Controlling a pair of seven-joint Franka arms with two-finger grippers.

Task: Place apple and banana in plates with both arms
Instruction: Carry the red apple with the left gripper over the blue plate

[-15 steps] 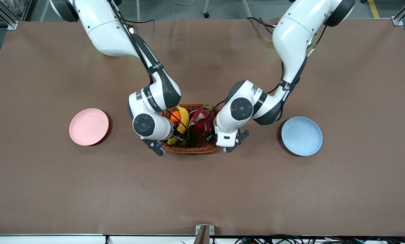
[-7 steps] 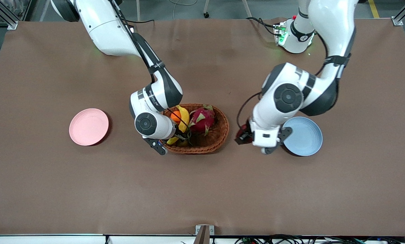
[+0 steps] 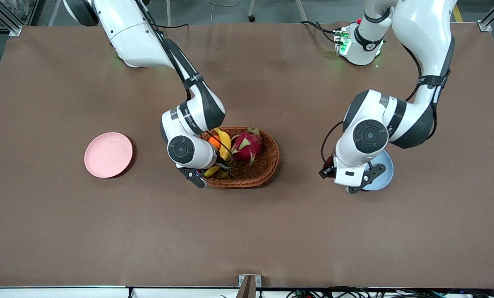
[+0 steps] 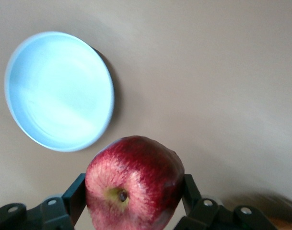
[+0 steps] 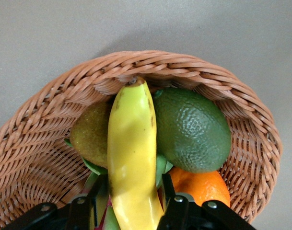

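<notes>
Left tool clamped on apple, carried from basket to blue plate toward worktop's left-arm edge, ready for lowering; right tool part open around banana, still within mid-worktop basket.

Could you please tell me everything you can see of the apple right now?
The apple is small, roundish and dark red with fine pale streaks and a glossy skin; a yellowish hollow with a dark spot faces the left wrist camera. The left gripper is shut on it, one black finger against each side. It hangs in the air above the brown table, beside the light blue plate, not yet in it. Nothing else touches it.
</notes>
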